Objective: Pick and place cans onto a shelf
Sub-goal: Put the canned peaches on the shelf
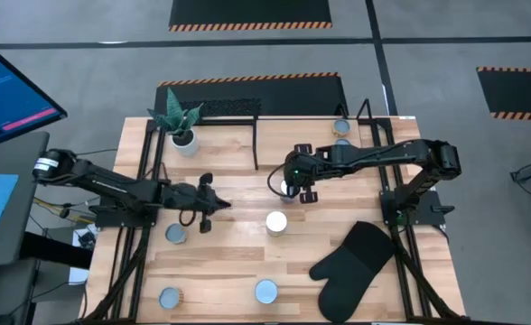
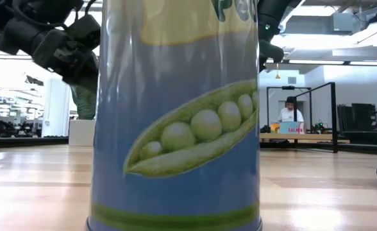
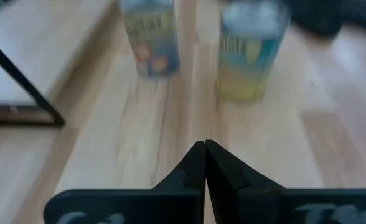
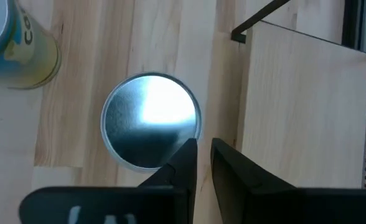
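Several cans stand upright on the wooden table (image 1: 229,262). A shiny-topped can (image 4: 150,121) stands just beside and below my right gripper (image 4: 205,155), whose fingers are nearly together and hold nothing; in the high view that gripper (image 1: 298,183) is at mid-table near the shelf. My left gripper (image 1: 207,204) is shut and empty, left of centre, and points toward two cans (image 3: 150,37) (image 3: 251,53). A white-topped can (image 1: 275,222) stands between the arms. Two cans (image 1: 340,128) stand at the shelf's right end. The shelf (image 1: 247,108) is at the far edge.
A potted plant (image 1: 181,126) stands at the far left and a black oven mitt (image 1: 351,262) lies at the near right. More cans stand near the front (image 1: 175,235) (image 1: 169,297) (image 1: 265,291). The pea can (image 2: 175,115) fills the low view.
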Controlling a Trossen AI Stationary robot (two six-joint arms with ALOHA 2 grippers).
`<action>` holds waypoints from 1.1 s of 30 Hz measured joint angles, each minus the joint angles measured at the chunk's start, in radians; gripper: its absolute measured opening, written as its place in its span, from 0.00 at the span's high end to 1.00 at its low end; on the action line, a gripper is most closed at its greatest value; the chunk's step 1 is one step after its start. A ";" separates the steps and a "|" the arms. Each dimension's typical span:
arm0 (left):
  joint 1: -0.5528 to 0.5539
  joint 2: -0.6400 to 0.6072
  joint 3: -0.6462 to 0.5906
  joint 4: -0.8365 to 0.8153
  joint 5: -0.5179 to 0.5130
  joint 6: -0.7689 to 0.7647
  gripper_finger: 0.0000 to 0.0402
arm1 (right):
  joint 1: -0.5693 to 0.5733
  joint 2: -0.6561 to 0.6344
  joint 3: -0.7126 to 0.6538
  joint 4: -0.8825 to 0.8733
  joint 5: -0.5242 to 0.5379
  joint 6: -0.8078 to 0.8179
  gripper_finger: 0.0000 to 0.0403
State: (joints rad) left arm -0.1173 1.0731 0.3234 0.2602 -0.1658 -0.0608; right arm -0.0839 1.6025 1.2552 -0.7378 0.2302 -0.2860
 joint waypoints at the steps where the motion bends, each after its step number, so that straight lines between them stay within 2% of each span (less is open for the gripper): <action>1: 0.014 -0.006 -0.016 0.042 0.009 -0.005 1.00 | -0.001 0.000 0.000 0.011 0.000 0.003 0.82; 6: 0.042 0.011 -0.028 0.103 0.023 -0.055 1.00 | -0.024 0.000 0.000 0.047 -0.021 0.008 0.82; 10: 0.042 0.051 -0.015 0.209 0.049 -0.034 1.00 | -0.070 0.005 0.000 0.046 -0.129 0.020 0.82; 13: 0.042 0.098 0.004 0.259 0.056 -0.005 1.00 | -0.105 0.010 0.000 0.036 -0.182 0.023 0.82; 21: 0.042 0.282 0.070 0.279 0.051 -0.002 0.98 | -0.150 0.023 0.001 0.032 -0.206 0.016 0.82; 27: 0.042 0.387 0.145 0.278 0.056 0.027 0.89 | -0.148 0.022 0.000 0.018 -0.220 0.015 0.80; 33: 0.042 0.397 0.174 0.239 0.056 0.034 0.75 | -0.145 0.022 0.000 0.026 -0.256 0.015 0.68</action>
State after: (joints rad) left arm -0.0753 1.4704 0.4976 0.4987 -0.1101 -0.0266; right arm -0.2291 1.6249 1.2556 -0.7117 -0.0256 -0.2707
